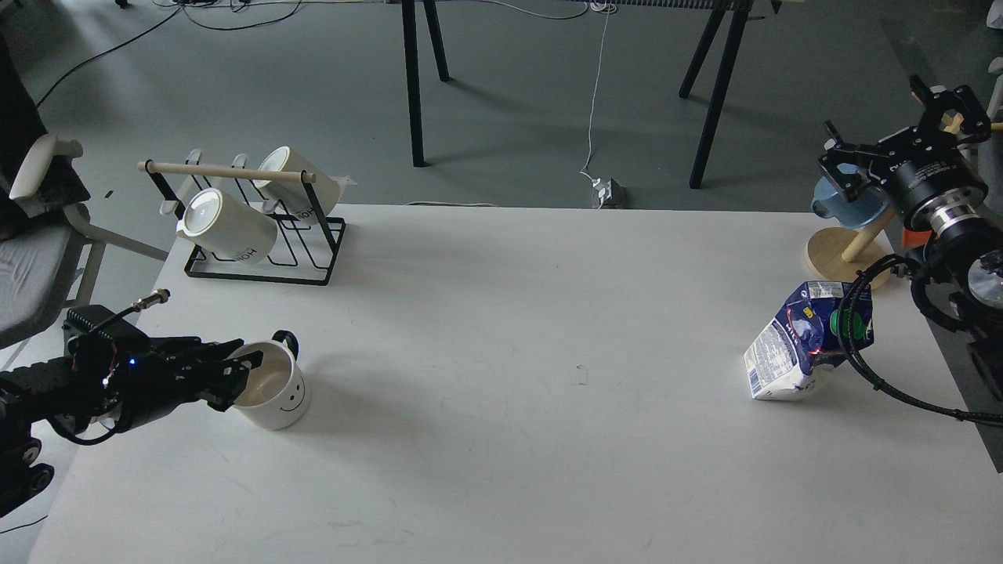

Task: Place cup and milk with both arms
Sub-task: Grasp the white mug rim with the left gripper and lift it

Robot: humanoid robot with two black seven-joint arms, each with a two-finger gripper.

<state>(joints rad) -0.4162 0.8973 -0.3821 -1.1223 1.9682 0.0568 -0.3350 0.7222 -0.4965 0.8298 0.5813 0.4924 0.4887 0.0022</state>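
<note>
A white cup [276, 392] with a smiley face stands upright at the table's left, handle to the back. My left gripper [235, 377] is low at the cup's left rim, its fingers apart, one over the cup's mouth and one by the outer wall. A blue and white milk carton [787, 352] with a green cap stands tilted at the table's right; my arm's black cable crosses in front of it. My right gripper [897, 129] is wide open and empty, high beyond the table's far right corner, well behind the carton.
A black wire rack [258, 266] with two white mugs stands at the back left. A blue cup [850, 200] hangs on a wooden stand [838, 262] at the back right, just below my right gripper. A chair [39, 235] stands left of the table [501, 392].
</note>
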